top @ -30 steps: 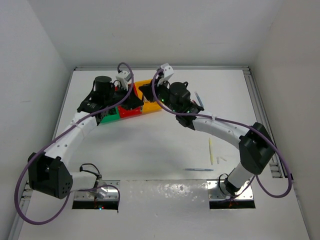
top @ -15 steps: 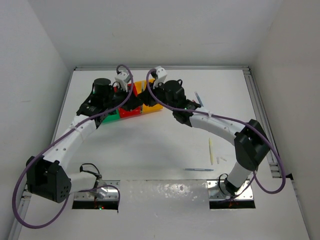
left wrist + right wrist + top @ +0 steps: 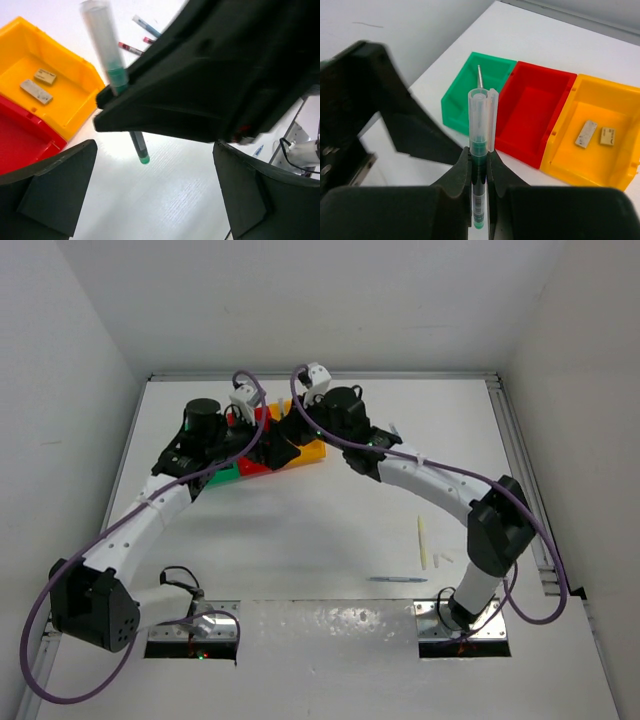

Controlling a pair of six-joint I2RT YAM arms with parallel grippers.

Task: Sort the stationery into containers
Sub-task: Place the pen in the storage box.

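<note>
Right fingers [image 3: 465,162] lowered slightly over bins [image 3: 547,71]; clamping teal pen [image 3: 482,115].

Three bins [image 3: 535,107] in a row: two blocks [image 3: 584,134] in the rightmost, perhaps a stick [image 3: 480,76] in the leftmost.

**Pen** [image 3: 481,125]: clear, glossy plastic cap over a green barrel. **Green bin** [image 3: 465,95], **red bin** [image 3: 535,105], **yellow bin** [image 3: 615,115]: smooth moulded plastic with a soft sheen. **Eraser blocks** [image 3: 585,133]: tan, matt. **Right gripper** [image 3: 479,170]: black plastic, matt. **Table** [image 3: 170,200]: white, faintly grained, low gloss. **Base plate** [image 3: 330,625]: bright, reflective, metallic in look.
</note>
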